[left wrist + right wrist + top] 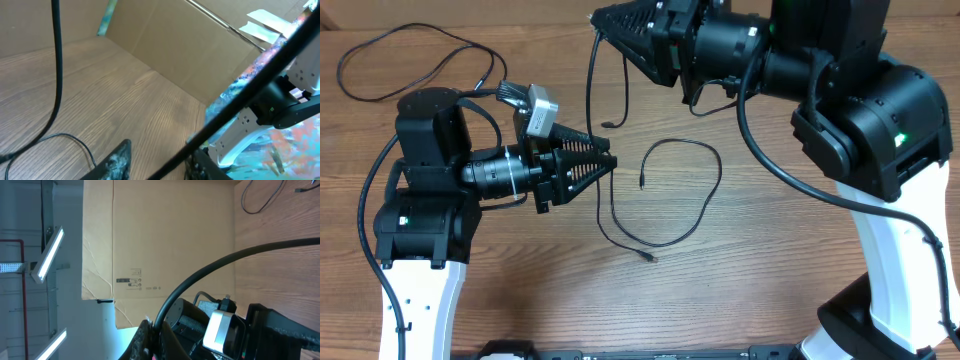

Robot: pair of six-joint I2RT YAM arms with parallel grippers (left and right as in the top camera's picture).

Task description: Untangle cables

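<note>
The thin black cable stretched between the arms [589,95] is pinched up top by the right gripper [598,20], its fingers pressed together on it. Lower down, the left gripper [608,163] is closing its tips on it. Pulling apart could slip the cord free, or cinch the thin black looped cable [718,175] lying on the wooden table [770,290]. Only the overhead view shows that loop and its plug ends. The right wrist view shows the cord leaving its fingers [145,342] and a stretch of loose cable on the table.
</note>
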